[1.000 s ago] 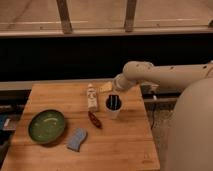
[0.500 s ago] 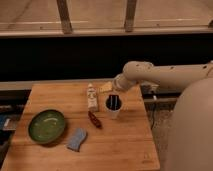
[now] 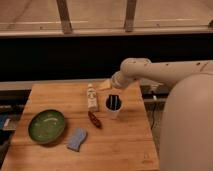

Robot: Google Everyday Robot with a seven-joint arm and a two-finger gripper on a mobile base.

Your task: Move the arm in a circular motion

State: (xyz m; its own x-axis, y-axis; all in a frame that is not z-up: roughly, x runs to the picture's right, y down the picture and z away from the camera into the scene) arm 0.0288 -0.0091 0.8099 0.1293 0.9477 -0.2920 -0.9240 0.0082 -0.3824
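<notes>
Camera view: arm (image 3: 165, 72) reached in from the right over the wooden table (image 3: 120, 145). Gripper (image 3: 114, 101) hung at the white cup (image 3: 114, 113) — its grip could not be told. Risk: a wide circle would likely topple the cup, or the bottle (image 3: 92, 97) just beside it.

Table (image 3: 125, 147) is plank wood, butcher-block style, matt with visible grain. The arm (image 3: 165, 72) looks like smooth cream plastic casing with a soft sheen. Gripper (image 3: 114, 102) is cream like the arm, sitting right at the mouth of the cup (image 3: 113, 113), which is plain white; paper or plastic, can't tell. Bowl (image 3: 46, 125) is green and glossy, a glazed-ceramic kind of shine. Sponge (image 3: 76, 139) looks blue, soft and a bit rough. Bottle (image 3: 92, 96) seems like smooth whitish plastic.
</notes>
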